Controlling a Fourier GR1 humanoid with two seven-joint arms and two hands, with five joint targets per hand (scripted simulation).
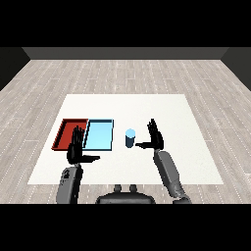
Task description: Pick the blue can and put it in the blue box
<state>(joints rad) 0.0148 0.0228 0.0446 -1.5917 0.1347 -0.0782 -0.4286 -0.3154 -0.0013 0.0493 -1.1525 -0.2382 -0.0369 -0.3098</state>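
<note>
Nearest the viewer, the left hand (76,147) stands at about eight o'clock on the white table (171,112), fingers straight and spread upward with the thumb jutting toward three o'clock; it holds nothing and overlaps the near edges of the two trays, probably parked there as the idle hand. Across from it, at roughly three o'clock from the table's middle, the right hand (155,137) is likewise spread, fingers upright and thumb reaching toward nine o'clock, palm turned to the blue can (130,138). That opened shape looks like a pre-grasp posture: the thumb points at the can's lower body so the fingers could close round it from the side. The can stands upright on the table just beside the thumb tip; whether they touch is hard to judge from this angle, though a thin gap seems to show. Just beyond the left hand, the blue box (99,135) lies at nine o'clock from the can, near it, with the red tray (66,131) touching its far side. The pick is not yet made.
</note>
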